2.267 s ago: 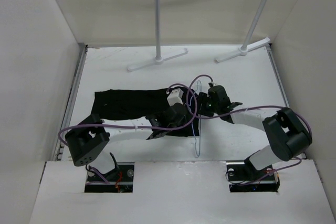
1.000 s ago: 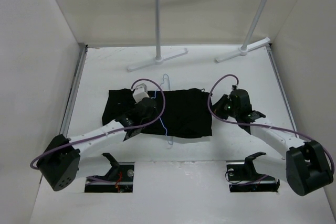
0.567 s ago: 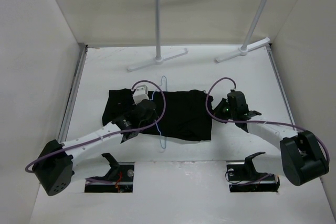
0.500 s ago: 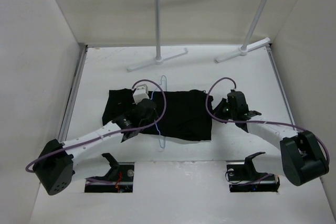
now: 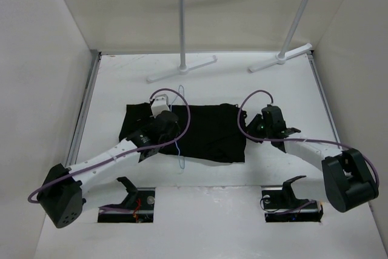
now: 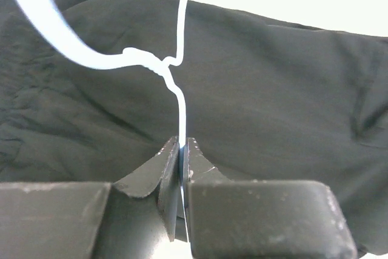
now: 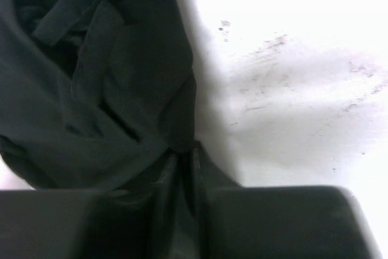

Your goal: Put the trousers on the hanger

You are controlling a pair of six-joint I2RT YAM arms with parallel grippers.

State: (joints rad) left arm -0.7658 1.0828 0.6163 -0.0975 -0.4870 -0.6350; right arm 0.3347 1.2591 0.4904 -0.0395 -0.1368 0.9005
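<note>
The black trousers (image 5: pixel 209 128) lie folded in the middle of the table. The pale-blue wire hanger (image 5: pixel 180 161) lies across their left part, hook toward the left. My left gripper (image 5: pixel 172 129) is shut on the hanger's wire just below the twisted neck (image 6: pixel 162 65), and the thin wire (image 6: pixel 180 119) runs up from between the closed jaws, with the trousers (image 6: pixel 273 89) behind it. My right gripper (image 5: pixel 250 128) is at the trousers' right edge and is shut on a fold of the black fabric (image 7: pixel 151 89), low over the table.
A white tubular garment rack (image 5: pixel 182 22) stands at the back, its two feet (image 5: pixel 182 70) on the table behind the trousers. White walls close in the left, right and back sides. Purple cables loop over both arms.
My left gripper has carried the hanger to the left across the trousers, and its hook now sits further left. My right gripper has closed on the trousers' right edge.
</note>
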